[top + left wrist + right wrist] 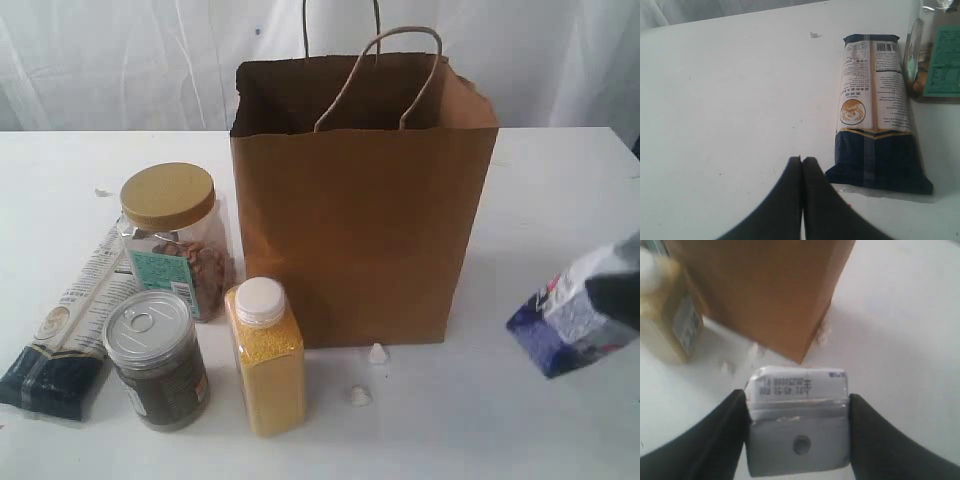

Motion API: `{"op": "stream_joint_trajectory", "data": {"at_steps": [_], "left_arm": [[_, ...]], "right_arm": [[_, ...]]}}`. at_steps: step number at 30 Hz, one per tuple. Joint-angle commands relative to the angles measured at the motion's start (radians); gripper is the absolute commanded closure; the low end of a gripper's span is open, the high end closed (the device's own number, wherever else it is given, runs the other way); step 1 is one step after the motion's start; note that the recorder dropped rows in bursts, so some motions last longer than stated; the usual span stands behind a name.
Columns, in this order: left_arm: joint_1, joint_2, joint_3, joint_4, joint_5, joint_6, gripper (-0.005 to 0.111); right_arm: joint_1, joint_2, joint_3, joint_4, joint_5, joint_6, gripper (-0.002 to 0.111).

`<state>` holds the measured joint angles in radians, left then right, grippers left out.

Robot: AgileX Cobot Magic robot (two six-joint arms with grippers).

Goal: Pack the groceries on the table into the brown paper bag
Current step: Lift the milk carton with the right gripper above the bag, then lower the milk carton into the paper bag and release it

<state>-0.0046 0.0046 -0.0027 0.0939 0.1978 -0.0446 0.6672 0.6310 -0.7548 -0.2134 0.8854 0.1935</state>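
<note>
Centrally, we see a tall brown kraft paper bag (365, 220) with twisted loop handles, standing upright and open on the broad white tabletop (560, 190). Left of it stand a tan-lidded clear jar (172, 240), a silver-lidded dark jar (156, 360) and a white-capped yellow bottle (266, 360), the bottle just beside the bag's front. A long white-and-navy packet (68, 335) lies flat at the far left. Our right gripper (797, 412) is clamped on a small white-blue carton (572, 322), held tilted to the right of the bag and apart from it. Our left gripper (802, 167) has its black fingers pressed together, holding nothing, over bare table near the packet's navy end.
</note>
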Motion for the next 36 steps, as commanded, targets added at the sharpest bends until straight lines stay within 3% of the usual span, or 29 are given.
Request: {"op": "stream_joint_trajectory", "data": {"at_steps": [1, 8, 15, 20, 27, 36], "left_arm": [[0.003, -0.005, 0.003, -0.003, -0.004, -0.003, 0.107], [0.003, -0.005, 0.003, -0.003, -0.004, -0.003, 0.107], [0.003, -0.005, 0.003, -0.003, -0.004, -0.003, 0.107], [0.003, -0.005, 0.003, -0.003, -0.004, -0.003, 0.107], [0.003, -0.005, 0.003, -0.003, -0.004, -0.003, 0.107], [0.003, -0.005, 0.003, -0.003, -0.004, -0.003, 0.107]], "right_arm": [[0.001, -0.065, -0.124, -0.071, -0.202, 0.158, 0.096], [0.001, 0.1, -0.286, -0.311, -0.326, 0.495, 0.101], [0.001, 0.361, -0.44, -0.299, -0.336, 0.576, 0.101], [-0.001, 0.434, -0.442, -0.498, -0.486, 0.683, 0.101], [-0.001, 0.453, -0.442, -0.905, -0.42, 0.983, 0.101], [-0.001, 0.547, -0.442, -0.967, -0.454, 1.016, 0.101]]}}
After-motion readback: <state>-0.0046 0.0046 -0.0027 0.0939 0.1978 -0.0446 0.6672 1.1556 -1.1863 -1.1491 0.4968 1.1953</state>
